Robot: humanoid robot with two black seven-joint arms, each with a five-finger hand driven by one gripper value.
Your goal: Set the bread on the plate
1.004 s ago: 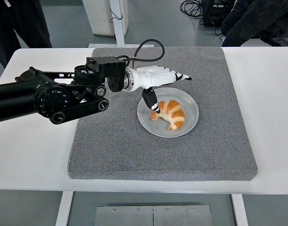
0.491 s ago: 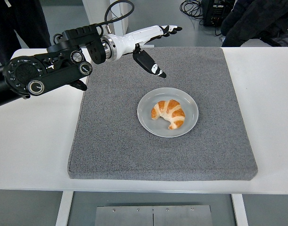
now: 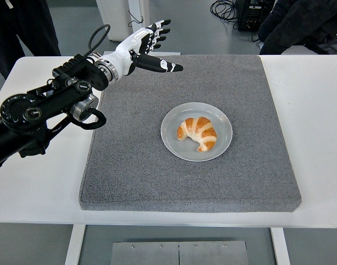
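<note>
A golden croissant (image 3: 198, 132) lies on the round grey plate (image 3: 170, 141), near the middle of the grey mat. My left hand (image 3: 149, 47) hovers over the mat's far left corner, well away from the plate and up to its left. Its white fingers (image 3: 159, 29) are spread and its thumb points right; it holds nothing. The right arm does not show.
The grey mat (image 3: 129, 176) covers most of the white table (image 3: 30, 182). My black left arm (image 3: 41, 110) stretches over the table's left side. People in dark clothes stand beyond the far edge, one at top left (image 3: 19, 27), one at top right (image 3: 306, 22).
My left hand has risen from the plate and drawn back up and to the left, fingers spreading. The croissant stays on the plate.
</note>
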